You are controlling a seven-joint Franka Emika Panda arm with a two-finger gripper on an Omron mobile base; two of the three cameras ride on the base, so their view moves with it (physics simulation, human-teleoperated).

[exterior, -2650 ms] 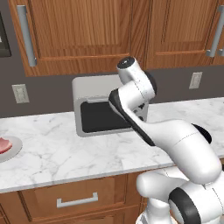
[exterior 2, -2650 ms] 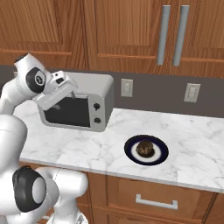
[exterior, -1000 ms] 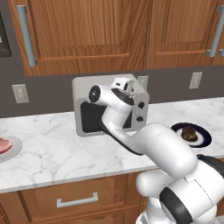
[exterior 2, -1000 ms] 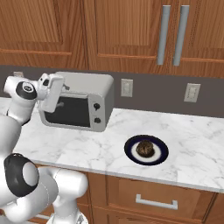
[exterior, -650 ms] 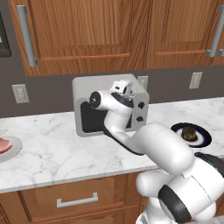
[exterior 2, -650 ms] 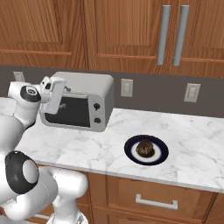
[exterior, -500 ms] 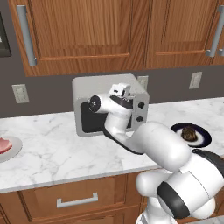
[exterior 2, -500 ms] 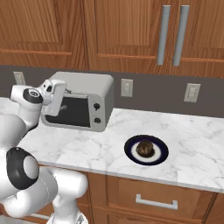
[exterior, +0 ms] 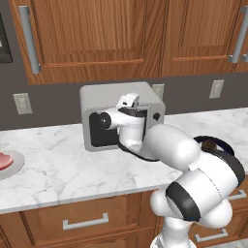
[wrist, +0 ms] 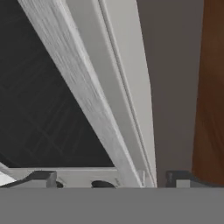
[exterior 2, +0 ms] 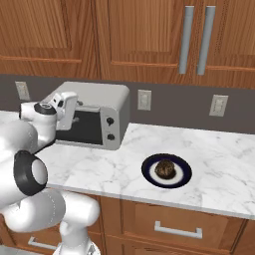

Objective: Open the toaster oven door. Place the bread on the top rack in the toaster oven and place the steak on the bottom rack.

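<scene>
The silver-grey toaster oven (exterior: 145, 99) (exterior 2: 99, 97) stands against the back wall with its door (exterior 2: 85, 127) (exterior: 95, 137) shut. My gripper (exterior 2: 72, 110) (exterior: 127, 103) (wrist: 109, 178) is at the door's upper edge, open. In the hand view the door's silver bar handle (wrist: 87, 96) runs slantwise past the dark glass (wrist: 39, 109) and down between my two fingertips (wrist: 41, 177). The bread (exterior 2: 165, 169) (exterior: 209, 145) is a dark-brown lump on a dark plate (exterior 2: 149, 174), right of the oven. At the far left lies the pink steak (exterior: 4, 161) on a pale plate (exterior: 14, 167).
Two black knobs (exterior 2: 110, 120) sit on the oven's right front. Wooden wall cabinets (exterior 2: 149, 35) hang above the marble counter (exterior 2: 214, 154), with drawers (exterior 2: 174, 224) below. Outlets (exterior 2: 144, 99) dot the grey back wall.
My hand has moved left and lower across the oven's front to the top of the door. The gripper stays open. Oven, bread and steak have not moved.
</scene>
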